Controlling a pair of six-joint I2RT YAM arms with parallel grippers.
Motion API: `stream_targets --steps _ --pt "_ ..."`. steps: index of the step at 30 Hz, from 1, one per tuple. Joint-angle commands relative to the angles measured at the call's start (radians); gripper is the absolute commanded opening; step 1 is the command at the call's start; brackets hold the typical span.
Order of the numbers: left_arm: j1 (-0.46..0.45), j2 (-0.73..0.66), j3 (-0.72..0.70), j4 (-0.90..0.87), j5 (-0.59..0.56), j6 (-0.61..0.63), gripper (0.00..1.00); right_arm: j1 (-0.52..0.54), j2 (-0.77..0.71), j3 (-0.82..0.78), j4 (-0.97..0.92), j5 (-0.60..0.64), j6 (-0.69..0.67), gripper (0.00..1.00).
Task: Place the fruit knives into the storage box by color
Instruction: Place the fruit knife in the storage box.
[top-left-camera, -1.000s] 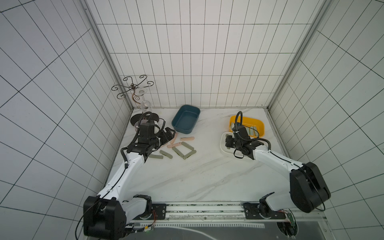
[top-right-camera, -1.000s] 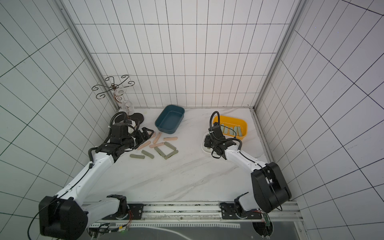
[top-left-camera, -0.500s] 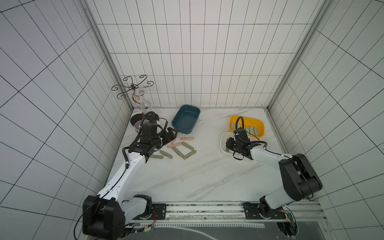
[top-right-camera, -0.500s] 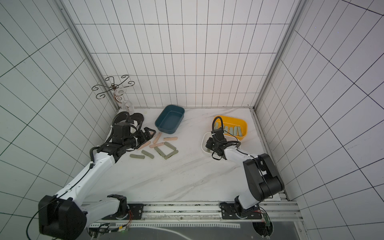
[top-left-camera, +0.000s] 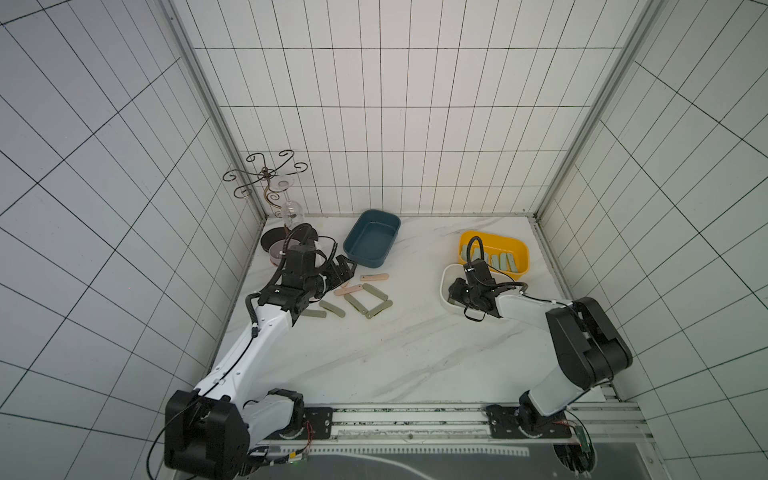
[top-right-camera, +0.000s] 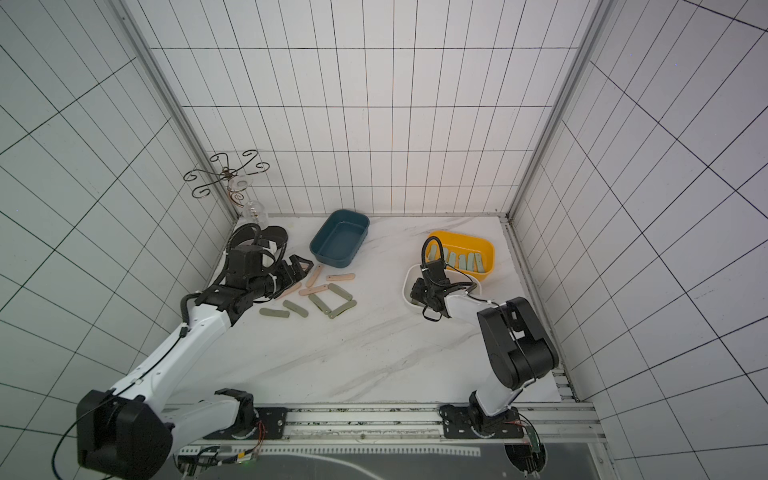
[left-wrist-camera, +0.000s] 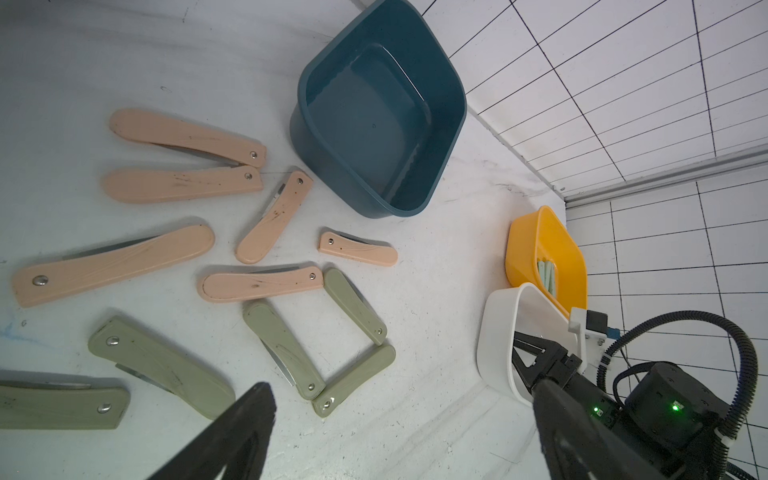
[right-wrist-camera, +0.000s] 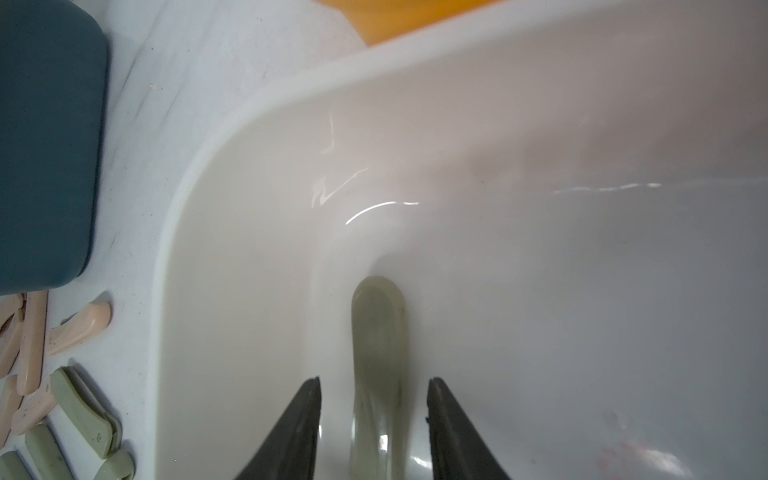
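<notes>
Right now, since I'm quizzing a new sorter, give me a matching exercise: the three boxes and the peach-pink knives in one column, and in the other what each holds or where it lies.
Column one:
1. blue box
2. yellow box
3. white box
4. peach-pink knives

Column two:
A. holds pale mint knives
B. lie on the table beside the blue box
C. empty
D. holds an olive knife, with the right hand open over it

Pairs: 1-C, 2-A, 3-D, 4-B.
</notes>
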Motion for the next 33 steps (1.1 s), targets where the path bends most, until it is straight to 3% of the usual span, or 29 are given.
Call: stream_targets --steps 1,8,12,18,26,33 --pt "-0.005 -0.014 0.029 0.006 -0.015 -0.009 0.97 -0.013 -0.091 0.022 -0.025 0.017 -0.022 0.45" --pt "-0.004 -0.034 0.030 -0.016 -0.027 0.011 0.97 0.011 -0.193 0.092 -0.069 -0.052 -0.101 0.50" --pt "0.003 -0.049 0.031 -0.033 -0.056 0.030 0.97 0.092 -0.172 0.160 -0.071 -0.086 -0.182 0.53" --pt "0.049 -0.084 0.008 -0.030 -0.066 0.040 0.97 0.239 -0.060 0.295 -0.092 -0.088 -0.327 0.55" --pt "0.124 -0.106 -0.020 -0.026 -0.047 0.051 0.97 0.362 0.169 0.549 -0.211 -0.145 -0.555 0.57" --pt "0.147 -0.104 -0.025 -0.027 -0.040 0.061 0.97 0.442 0.332 0.700 -0.299 -0.069 -0.730 0.57"
